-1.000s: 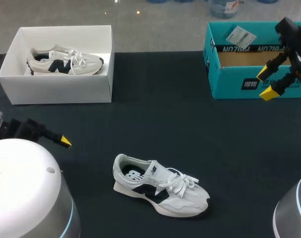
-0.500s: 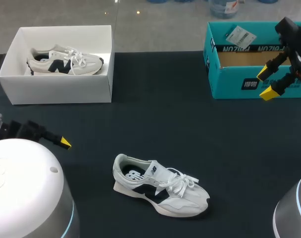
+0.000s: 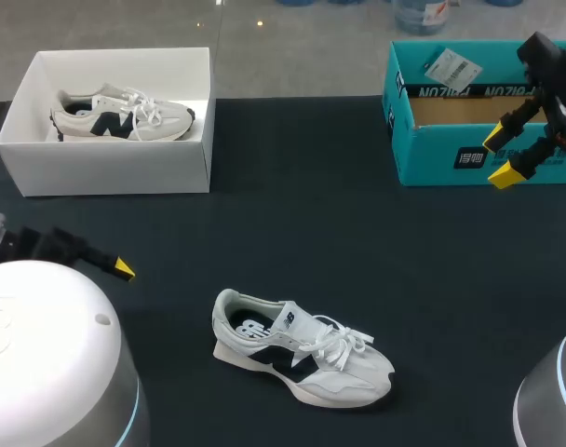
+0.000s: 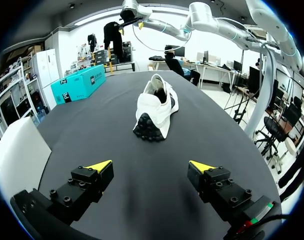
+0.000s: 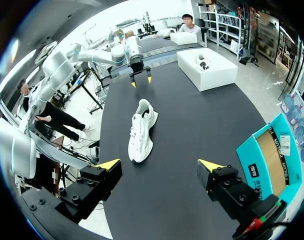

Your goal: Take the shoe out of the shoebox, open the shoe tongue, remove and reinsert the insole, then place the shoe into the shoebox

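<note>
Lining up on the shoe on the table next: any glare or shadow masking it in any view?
Head view: shoe evenly lit on the dark table, no glare. Left wrist view: shoe bright, only a soft shadow under it; faint sheen on the table. Right wrist view: shoe plain, thin shadow alongside.

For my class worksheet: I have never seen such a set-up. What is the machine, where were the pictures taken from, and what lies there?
A robot with two arms, each ending in a two-fingered tool with yellow tips. One picture looks down from above and behind; the two round ones come from wrist cameras. On the black table lies a shoe. A second shoe sits in the white box; a teal box stands far right. The left tool and right tool are open, holding nothing.
</note>
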You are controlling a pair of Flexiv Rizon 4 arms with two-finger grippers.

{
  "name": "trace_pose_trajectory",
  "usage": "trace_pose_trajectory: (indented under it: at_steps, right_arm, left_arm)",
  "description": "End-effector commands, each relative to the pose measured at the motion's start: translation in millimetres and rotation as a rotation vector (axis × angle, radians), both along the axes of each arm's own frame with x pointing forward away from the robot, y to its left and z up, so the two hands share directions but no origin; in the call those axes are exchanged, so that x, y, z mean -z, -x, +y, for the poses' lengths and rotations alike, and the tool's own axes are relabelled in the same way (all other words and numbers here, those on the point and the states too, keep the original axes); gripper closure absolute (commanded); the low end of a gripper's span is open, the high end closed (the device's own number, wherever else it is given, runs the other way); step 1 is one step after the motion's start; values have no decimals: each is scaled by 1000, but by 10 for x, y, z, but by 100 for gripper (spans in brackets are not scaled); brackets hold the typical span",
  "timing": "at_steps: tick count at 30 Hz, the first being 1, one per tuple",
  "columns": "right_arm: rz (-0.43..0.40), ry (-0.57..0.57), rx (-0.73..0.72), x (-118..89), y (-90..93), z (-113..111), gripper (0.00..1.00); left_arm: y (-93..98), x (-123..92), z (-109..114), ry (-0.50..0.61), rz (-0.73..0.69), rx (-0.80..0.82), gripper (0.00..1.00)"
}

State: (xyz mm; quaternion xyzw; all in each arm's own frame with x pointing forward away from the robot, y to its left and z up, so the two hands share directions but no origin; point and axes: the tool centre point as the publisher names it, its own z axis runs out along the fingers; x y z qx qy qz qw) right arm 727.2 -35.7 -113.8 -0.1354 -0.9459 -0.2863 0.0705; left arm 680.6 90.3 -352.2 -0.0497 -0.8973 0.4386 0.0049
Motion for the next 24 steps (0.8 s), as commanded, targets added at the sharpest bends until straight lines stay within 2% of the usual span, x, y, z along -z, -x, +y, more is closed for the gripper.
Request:
trace_pose_trajectory:
  at_steps: [1, 24]
  right_arm:
    - [2, 3, -1, 6, -15, 5, 0]
    - [2, 3, -1, 6, -15, 5, 0]
  left_arm:
    - [-1, 38, -99, -1, -10, 28, 0]
    - [-119, 342, -825, 72, -4, 175, 0]
